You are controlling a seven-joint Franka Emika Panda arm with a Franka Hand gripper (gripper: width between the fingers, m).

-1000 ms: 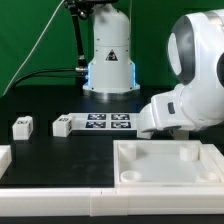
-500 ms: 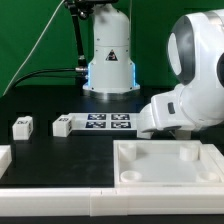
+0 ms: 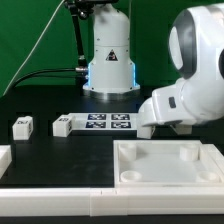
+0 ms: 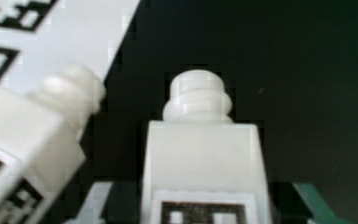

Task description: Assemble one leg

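Note:
In the wrist view a white leg (image 4: 202, 150) with a rounded peg on its end and a black-and-white tag lies between my gripper's (image 4: 206, 197) fingers. A dark gap shows on each side, but the jaws are closed on it. A second leg (image 4: 34, 130) lies close beside it. In the exterior view the arm (image 3: 185, 95) hides most of the gripper, but one of these legs shows below it. Two more legs (image 3: 22, 126) (image 3: 62, 126) lie on the black table at the exterior view's left.
The marker board (image 3: 108, 122) lies mid-table and shows in the wrist view (image 4: 43, 40) just beyond the second leg. The large white tray-like piece (image 3: 165, 165) sits at the front right. A white rail (image 3: 50, 200) runs along the front edge. The robot base (image 3: 110, 60) stands behind.
In the exterior view the arm's lower body has risen slightly. The two legs at the left have not moved.

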